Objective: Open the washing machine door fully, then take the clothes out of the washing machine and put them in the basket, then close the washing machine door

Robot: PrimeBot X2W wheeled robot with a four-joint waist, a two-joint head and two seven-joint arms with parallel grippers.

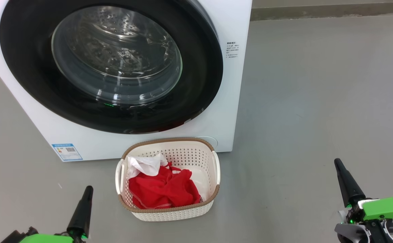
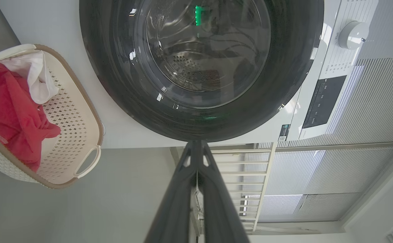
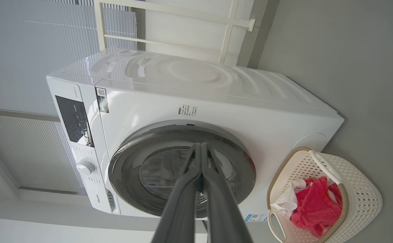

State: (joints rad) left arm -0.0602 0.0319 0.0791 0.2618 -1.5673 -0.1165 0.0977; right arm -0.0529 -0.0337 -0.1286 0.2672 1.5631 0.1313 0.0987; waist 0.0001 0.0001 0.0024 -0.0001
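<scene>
**Clothes in the basket, door shut: the job looks all but done**

Head view: the washing machine (image 1: 240, 84) takes up the upper left of the frame. Its round door (image 1: 115, 57) lies flat against the front, and the drum (image 1: 115, 37) looks bare through the glass. At lower centre the basket (image 1: 169, 140) stands on the floor (image 1: 301, 101) just in front of the machine, with the red and white clothes (image 1: 164, 189) bunched across most of its width. The left end effector (image 1: 89, 189) pokes up at lower left and the right end effector (image 1: 337, 162) at lower right. Both are well apart from the basket and door, and each is closed to a point with nothing in it.

Left wrist view: the fingers (image 2: 179, 202) rise pressed together from bottom centre, aimed at the door's black rim at upper centre. The basket of clothes sits at the left edge.

Right wrist view: this arm's two fingers are also together, crossing the door at centre frame. The basket is at lower right.

All three steps appear finished. I cannot tell whether the door has latched. If it has not, the next move calls for a firm push on the rim with a closed tip. If it has, nothing remains to be done.
</scene>
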